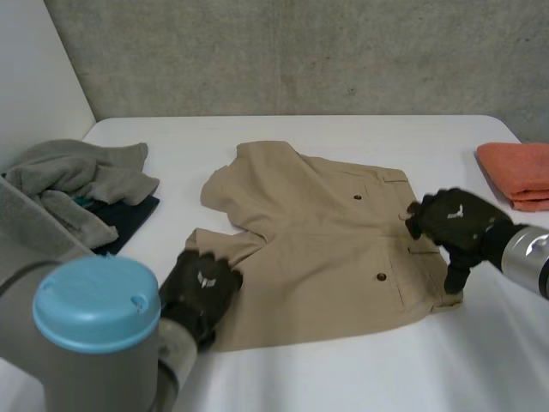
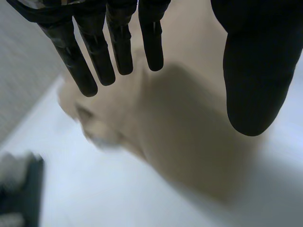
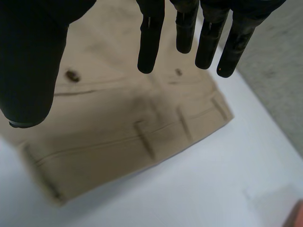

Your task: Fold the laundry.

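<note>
Tan shorts (image 1: pixel 317 240) lie spread flat on the white table (image 1: pixel 360 369), back pockets and buttons facing up, waistband toward the right. My left hand (image 1: pixel 199 290) hovers over the near leg hem of the shorts (image 2: pixel 189 137), its fingers (image 2: pixel 94 56) straight and spread with nothing between them and the thumb. My right hand (image 1: pixel 453 225) is above the waistband (image 3: pixel 156 137), fingers (image 3: pixel 150 42) straight and apart from the thumb, holding nothing. One finger reaches down at the near waistband corner.
A heap of grey and dark clothes (image 1: pixel 81 189) lies at the left of the table. A folded orange cloth (image 1: pixel 519 172) sits at the far right edge. A concrete wall stands behind the table.
</note>
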You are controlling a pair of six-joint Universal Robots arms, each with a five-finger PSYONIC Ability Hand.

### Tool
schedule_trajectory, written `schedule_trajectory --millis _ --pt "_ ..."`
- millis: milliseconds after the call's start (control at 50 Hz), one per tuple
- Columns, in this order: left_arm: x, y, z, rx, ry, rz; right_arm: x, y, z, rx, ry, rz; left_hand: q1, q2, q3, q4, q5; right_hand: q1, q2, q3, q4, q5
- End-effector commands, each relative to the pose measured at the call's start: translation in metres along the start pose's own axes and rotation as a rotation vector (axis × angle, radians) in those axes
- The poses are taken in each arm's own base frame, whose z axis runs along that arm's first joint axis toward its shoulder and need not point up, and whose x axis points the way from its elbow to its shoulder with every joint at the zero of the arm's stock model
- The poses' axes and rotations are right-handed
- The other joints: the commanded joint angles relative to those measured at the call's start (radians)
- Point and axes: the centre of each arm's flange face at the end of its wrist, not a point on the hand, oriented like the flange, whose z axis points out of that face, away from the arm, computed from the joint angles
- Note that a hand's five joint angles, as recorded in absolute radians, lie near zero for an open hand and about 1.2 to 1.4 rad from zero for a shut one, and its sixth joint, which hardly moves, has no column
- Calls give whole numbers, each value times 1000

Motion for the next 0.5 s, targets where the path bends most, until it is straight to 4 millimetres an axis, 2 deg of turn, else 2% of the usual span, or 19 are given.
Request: schedule_trajectory --millis 20,200,280,300,320,360,400,500 --pt "6 26 4 -44 4 -5 -17 25 10 -25 1 -16 71 73 72 68 64 -148 79 74 78 81" --pt "14 37 21 -45 -5 6 -29 49 25 -36 -6 -6 123 126 125 121 117 25 252 246 251 254" --pt "15 37 27 -32 -12 5 -28 51 29 -33 -1 -9 419 421 421 416 412 307 534 528 532 535" --pt "15 37 28 -24 -16 3 -28 51 29 -32 -1 -10 534 536 535 531 527 383 610 604 608 611" --pt "15 34 31 -2 -27 -3 -28 52 30 -34 -1 -11 750 752 751 747 743 596 823 817 821 824" --pt "14 32 33 19 -40 -8 -27 52 31 -36 -1 -10 953 955 954 950 946 770 997 992 996 999" --pt "11 29 35 37 -69 -10 -26 52 31 -35 5 -11 954 956 955 951 947 875 1102 1097 1101 1104" --pt "3 18 37 73 -130 -8 -23 48 31 -23 17 -4 954 956 955 951 947 876 1103 1097 1101 1104"
